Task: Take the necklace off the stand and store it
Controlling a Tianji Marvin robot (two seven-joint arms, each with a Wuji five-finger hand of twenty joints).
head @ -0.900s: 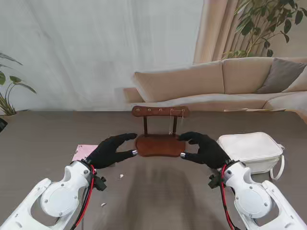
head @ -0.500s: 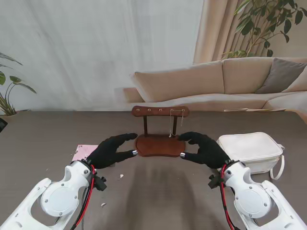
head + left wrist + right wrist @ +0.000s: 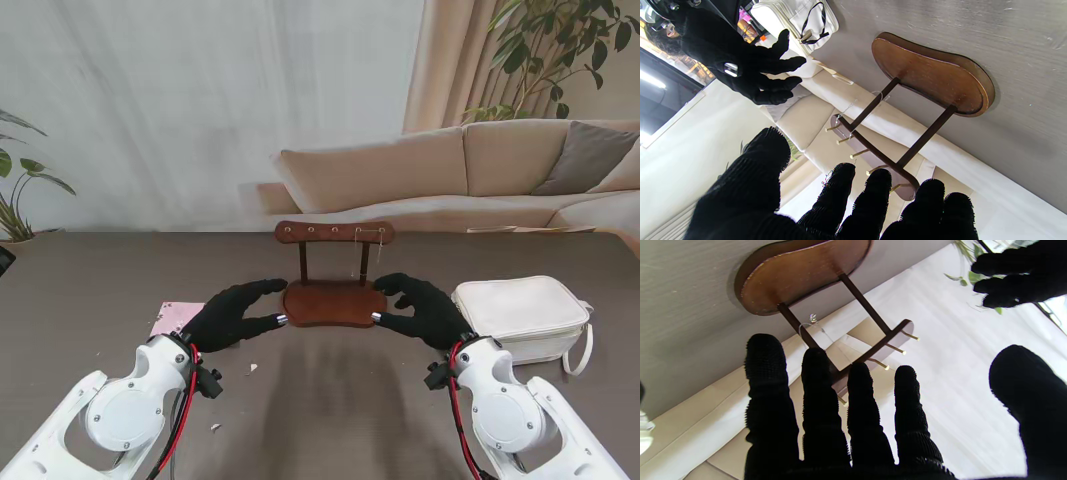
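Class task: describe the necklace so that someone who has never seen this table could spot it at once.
Find the dark wooden stand in the middle of the table, between the two black hands. Along its top bar runs a row of brass pegs. The necklace is the thin pale chain draped from the pegs at the right end, beside the right post; the other pegs are bare.

- A beige sofa [image 3: 470, 170] is stretching along beyond my fingertips, a grey cushion [image 3: 590, 155] leaning at its right end.
- Pale curtains [image 3: 200, 110] are hanging behind it.
- Leafy plants [image 3: 545, 45] are standing off to my far right and far left.
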